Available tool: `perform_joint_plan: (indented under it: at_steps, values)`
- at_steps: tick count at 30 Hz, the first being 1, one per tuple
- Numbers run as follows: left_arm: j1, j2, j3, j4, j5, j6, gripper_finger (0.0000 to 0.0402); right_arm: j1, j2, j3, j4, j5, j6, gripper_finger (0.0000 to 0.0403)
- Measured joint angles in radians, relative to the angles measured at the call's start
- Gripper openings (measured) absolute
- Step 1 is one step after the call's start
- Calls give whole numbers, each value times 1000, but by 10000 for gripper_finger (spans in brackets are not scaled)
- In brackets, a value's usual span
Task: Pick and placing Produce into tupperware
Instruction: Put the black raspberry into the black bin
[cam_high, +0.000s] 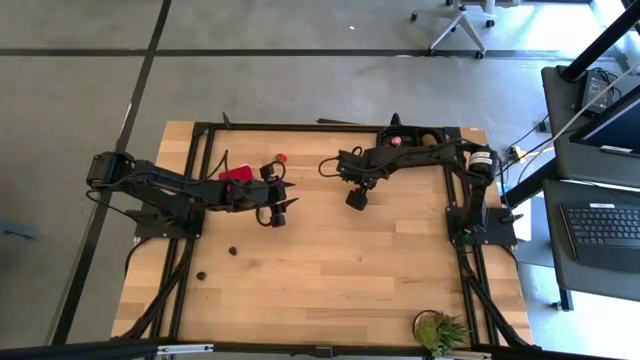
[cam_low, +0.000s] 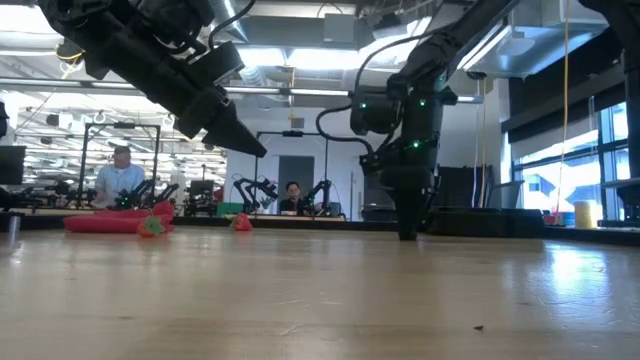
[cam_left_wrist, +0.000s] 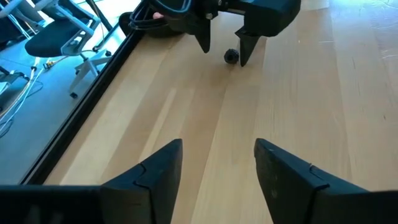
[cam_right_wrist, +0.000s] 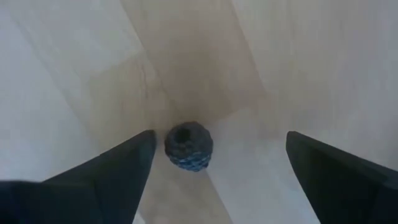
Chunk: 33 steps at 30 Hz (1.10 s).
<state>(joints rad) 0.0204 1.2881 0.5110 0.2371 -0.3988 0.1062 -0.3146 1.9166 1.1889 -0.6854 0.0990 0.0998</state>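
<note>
A small dark round piece of produce (cam_right_wrist: 188, 146) lies on the wooden table. My right gripper (cam_right_wrist: 217, 162) points down over it, open, one finger on each side; the piece lies nearer one finger, with a narrow gap showing. In the high view this gripper (cam_high: 356, 198) is at mid-table. The black tupperware (cam_high: 425, 137) sits at the far right, partly hidden under my right arm, with a reddish piece (cam_high: 396, 141) in it. My left gripper (cam_high: 280, 212) hovers open left of centre, holding nothing. A red strawberry-like piece (cam_high: 282, 157) and two tiny dark ones (cam_high: 232, 251) (cam_high: 201, 275) lie on the table.
A flat red cloth (cam_high: 237, 174) lies under my left arm. A spiky green plant (cam_high: 440, 330) stands at the near right edge. A black frame (cam_high: 300, 126) borders the table. Bare wood stretches across the near half. People sit in the room beyond.
</note>
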Motion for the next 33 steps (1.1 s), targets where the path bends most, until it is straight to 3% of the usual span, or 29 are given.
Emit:
perform_joint_plan:
  at_steps: [8, 23, 33]
  values:
    - [0, 0, 0, -3, 0, 1, 196, -3, 33, 3, -11, -17, 0, 319]
    - [0, 0, 0, -21, 0, 1, 196, -3, 39, 18, -33, -69, 50, 99]
    - [0, 0, 0, -28, 0, 1, 196, -6, 47, 109, -79, -55, 82, 101]
